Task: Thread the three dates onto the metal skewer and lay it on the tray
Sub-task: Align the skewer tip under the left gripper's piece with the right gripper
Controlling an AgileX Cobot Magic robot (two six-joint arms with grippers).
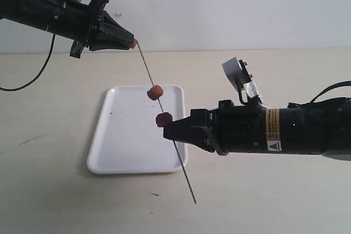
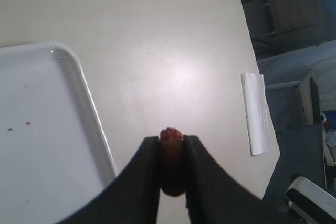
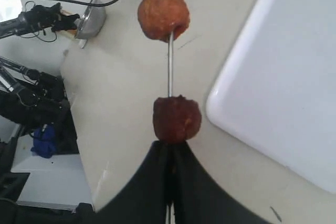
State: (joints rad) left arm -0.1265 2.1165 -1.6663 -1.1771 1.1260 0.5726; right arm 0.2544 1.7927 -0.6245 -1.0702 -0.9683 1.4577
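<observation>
The metal skewer [image 1: 146, 66] is a thin grey rod held aslant in the air. Only the exterior view takes in its full length, from an upper end at the left gripper [image 1: 130, 43] down across the right edge of the tray [image 1: 126, 146] to a bare lower tip over the table [image 1: 55, 201]. Two wrinkled, reddish-brown dates are threaded on it, the upper date [image 1: 155, 92] a little apart from the lower date [image 1: 164, 119], with bare rod between them. The right wrist view shows this stretch [image 3: 169, 72] close up: the upper date [image 3: 163, 14] looks paler and more orange, and the lower date [image 3: 177, 119] darker. The lower date sits right against the tips of the right gripper [image 3: 169, 148], whose black jaws are clamped tight on the rod just below it. The left wrist view adds what the others cannot resolve — the third date [image 2: 170, 156] pinched between the left gripper's [image 2: 171, 142] two fingers, its red tip poking out past them. In the exterior view the rod's upper end meets that date [image 1: 133, 43]; whether it has pierced it I cannot tell. The white tray [image 2: 42, 156] has a few dark specks, and a paper strip [image 2: 255, 114] lies on the table, well apart from it.
</observation>
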